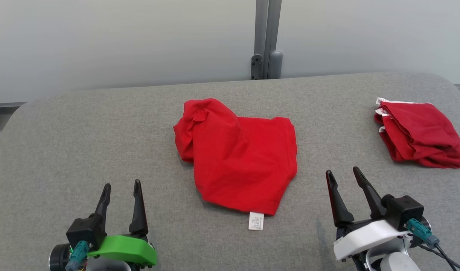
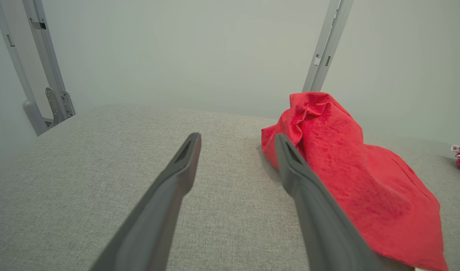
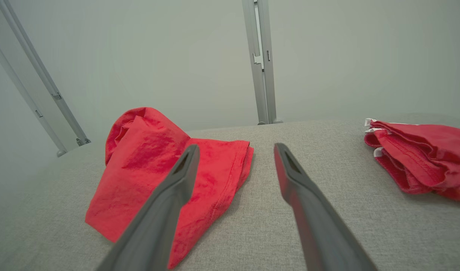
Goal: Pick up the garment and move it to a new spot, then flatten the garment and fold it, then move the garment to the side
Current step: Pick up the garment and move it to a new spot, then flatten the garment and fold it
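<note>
A bright red garment (image 1: 239,156) lies loosely bunched in the middle of the grey padded table (image 1: 64,143), its upper left part humped up and a white label (image 1: 256,221) sticking out at its near edge. My left gripper (image 1: 122,188) hovers open near the front left, well clear of the cloth. My right gripper (image 1: 343,175) stands open at the front right, just beside the garment's right edge. The left wrist view has the garment (image 2: 350,177) to the right of the open fingers; the right wrist view has the garment (image 3: 154,169) to the left, behind one finger.
A second red cloth with white trim (image 1: 422,133) lies folded in a pile at the table's right, also in the right wrist view (image 3: 422,158). A grey upright post (image 1: 267,37) rises behind the table's far edge against a pale wall.
</note>
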